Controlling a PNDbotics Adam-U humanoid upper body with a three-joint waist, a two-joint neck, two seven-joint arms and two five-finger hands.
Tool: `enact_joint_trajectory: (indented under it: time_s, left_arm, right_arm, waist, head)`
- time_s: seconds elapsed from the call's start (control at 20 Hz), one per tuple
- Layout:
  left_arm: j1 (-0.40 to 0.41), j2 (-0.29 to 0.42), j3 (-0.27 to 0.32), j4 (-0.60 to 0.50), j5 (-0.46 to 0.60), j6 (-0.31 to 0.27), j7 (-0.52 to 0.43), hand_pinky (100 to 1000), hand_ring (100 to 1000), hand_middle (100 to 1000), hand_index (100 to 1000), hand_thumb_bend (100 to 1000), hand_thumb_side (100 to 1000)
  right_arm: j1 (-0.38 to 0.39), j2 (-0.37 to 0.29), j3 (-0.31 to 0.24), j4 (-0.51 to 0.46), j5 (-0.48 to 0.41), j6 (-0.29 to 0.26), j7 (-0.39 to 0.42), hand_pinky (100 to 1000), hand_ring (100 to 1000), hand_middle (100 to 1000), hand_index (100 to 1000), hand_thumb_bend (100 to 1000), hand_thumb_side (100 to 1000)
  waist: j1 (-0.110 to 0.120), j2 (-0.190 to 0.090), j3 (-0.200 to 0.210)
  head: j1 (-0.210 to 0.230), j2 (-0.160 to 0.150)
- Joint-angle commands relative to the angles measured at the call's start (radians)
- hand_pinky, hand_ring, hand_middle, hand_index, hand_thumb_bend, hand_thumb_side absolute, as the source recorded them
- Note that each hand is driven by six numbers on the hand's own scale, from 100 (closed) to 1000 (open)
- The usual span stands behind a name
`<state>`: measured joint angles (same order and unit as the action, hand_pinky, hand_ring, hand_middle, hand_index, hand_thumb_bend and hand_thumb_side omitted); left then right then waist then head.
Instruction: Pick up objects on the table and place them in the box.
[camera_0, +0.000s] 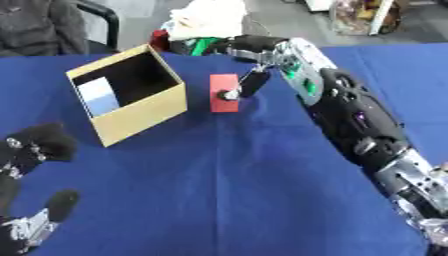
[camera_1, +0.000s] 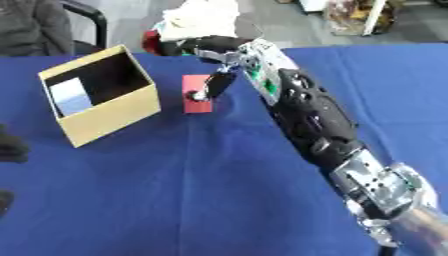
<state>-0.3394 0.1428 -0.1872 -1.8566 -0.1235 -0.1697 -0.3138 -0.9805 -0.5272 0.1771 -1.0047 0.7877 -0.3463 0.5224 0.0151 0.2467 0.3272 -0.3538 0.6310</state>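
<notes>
right arm stretched across blue table to a red block beside the open box

blue cloth-covered table (camera_0: 227, 190) is seen filling most of the view. the right arm (camera_0: 350, 115) is extended from the lower right up toward the far middle of the table. an open cardboard box (camera_0: 144, 112) is placed at the far left, tilted askew to the table edge, with a white-and-light-blue item (camera_0: 98, 96) seen inside against its left wall. the left hand (camera_0: 35, 150) is parked at the lower left edge, fingers relaxed and up, nothing held. the right hand (camera_0: 249, 80) is reached out over a red block (camera_0: 223, 95), which is lying flat on the cloth just right of the box, apart from it. a finger is seen hovering over the block's middle; the block is not pinched.
</notes>
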Motion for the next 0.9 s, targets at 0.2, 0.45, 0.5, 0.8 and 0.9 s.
enact_joint_trajectory:
  time_s: [0.2, 0.45, 0.5, 0.8, 0.9]
  left_arm:
    - [-0.006, 0.018, 0.007, -0.013, -0.003, -0.003, 0.000, 693, 710, 671, 862, 503, 462]
    - [-0.006, 0.018, 0.007, -0.013, -0.002, -0.003, 0.000, 693, 710, 670, 862, 505, 462]
    - [-0.006, 0.018, 0.007, -0.013, -0.001, -0.003, 0.000, 693, 710, 670, 862, 505, 462]
    - [-0.005, 0.016, 0.007, -0.013, -0.001, -0.003, -0.001, 693, 710, 671, 862, 504, 463]
    - [-0.005, 0.016, 0.007, -0.013, 0.000, -0.003, -0.001, 693, 710, 671, 863, 504, 464]
  right_arm:
    - [-0.013, -0.034, -0.034, 0.044, 0.017, 0.034, -0.036, 908, 978, 934, 1000, 330, 353]
    - [-0.009, -0.037, -0.051, 0.109, 0.019, 0.051, -0.081, 903, 977, 926, 998, 325, 356]
    - [-0.009, -0.036, -0.051, 0.116, 0.018, 0.050, -0.085, 902, 977, 922, 997, 326, 355]
    - [-0.009, -0.027, -0.045, 0.131, 0.015, 0.034, -0.087, 897, 969, 832, 979, 310, 349]
    - [-0.009, -0.024, -0.041, 0.125, 0.009, 0.027, -0.087, 889, 956, 767, 961, 299, 337]
  waist:
    - [0.007, -0.014, 0.008]
    - [0.012, -0.008, 0.012]
    - [0.013, -0.007, 0.011]
    - [0.017, -0.005, 0.009]
    - [0.018, -0.005, 0.008]
  head:
    - [-0.003, -0.003]
    - [-0.008, -0.005]
    - [-0.009, -0.005]
    - [-0.011, -0.004]
    - [-0.012, -0.003]
